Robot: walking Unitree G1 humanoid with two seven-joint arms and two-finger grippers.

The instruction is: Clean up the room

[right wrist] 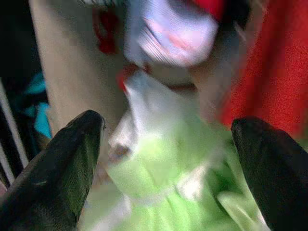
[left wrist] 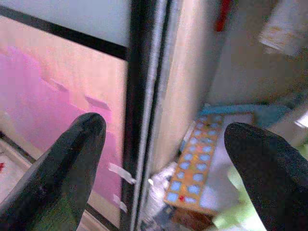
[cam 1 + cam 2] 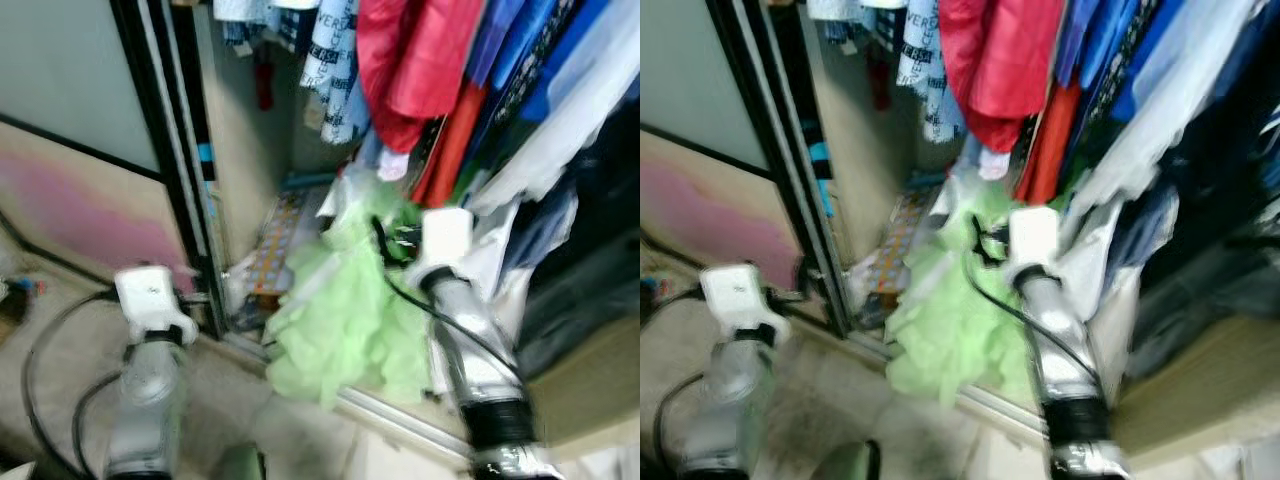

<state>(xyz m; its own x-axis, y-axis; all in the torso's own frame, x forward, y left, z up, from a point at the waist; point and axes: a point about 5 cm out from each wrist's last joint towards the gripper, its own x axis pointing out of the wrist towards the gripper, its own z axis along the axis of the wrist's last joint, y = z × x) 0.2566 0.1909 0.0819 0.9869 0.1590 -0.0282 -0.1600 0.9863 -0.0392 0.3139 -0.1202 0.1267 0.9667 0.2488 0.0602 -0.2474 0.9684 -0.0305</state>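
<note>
The light-green garment [image 3: 345, 320] spilled from the wardrobe floor over the door track [image 3: 400, 415]. It looked soft, light, floppy; bunch its upper folds. Right gripper [image 1: 166, 159] and left gripper [image 2: 161, 159] gaped wide, empty.

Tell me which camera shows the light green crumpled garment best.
The left eye view: the light green crumpled garment appears whole, spilling from the wardrobe over the door track. The right eye view shows it similarly but blurrier; the right wrist view catches a blurred patch; the left wrist view a corner.
</note>
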